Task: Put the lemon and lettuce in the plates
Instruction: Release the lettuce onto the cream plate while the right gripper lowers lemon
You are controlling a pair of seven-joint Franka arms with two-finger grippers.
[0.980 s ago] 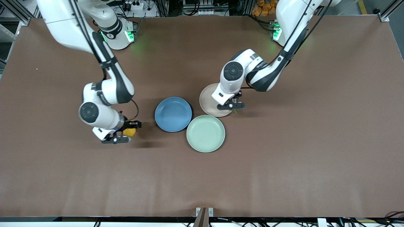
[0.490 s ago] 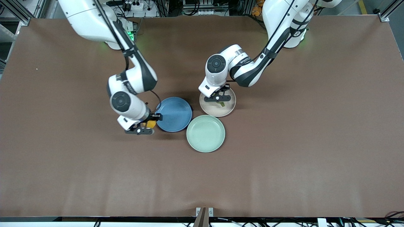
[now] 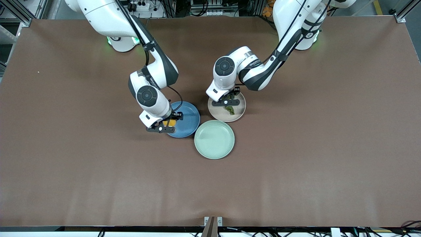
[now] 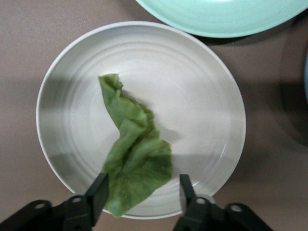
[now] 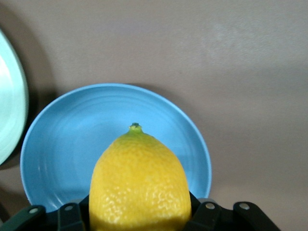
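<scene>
The lettuce (image 3: pixel 229 109) (image 4: pixel 132 163) lies in the pale beige plate (image 3: pixel 241 108) (image 4: pixel 216 96). My left gripper (image 3: pixel 227 100) (image 4: pixel 143 185) hangs open just over that plate; the leaf's wide end sits between its spread fingers and is not pinched. My right gripper (image 3: pixel 166 124) (image 5: pixel 139 211) is shut on the lemon (image 3: pixel 169 123) (image 5: pixel 139 183). It holds the fruit over the edge of the blue plate (image 3: pixel 187 115) (image 5: pixel 57 144) that lies toward the right arm's end of the table. The lemon's nubbed tip points out over the plate.
A mint-green plate (image 3: pixel 214 139) (image 4: pixel 226 14) (image 5: pixel 7 110) lies nearer to the front camera, touching close to both other plates. Brown tabletop stretches all round the three plates.
My left gripper moved over the beige plate and opened, leaving the lettuce in it. My right arm carried the lemon from the bare table to over the blue plate's edge.
</scene>
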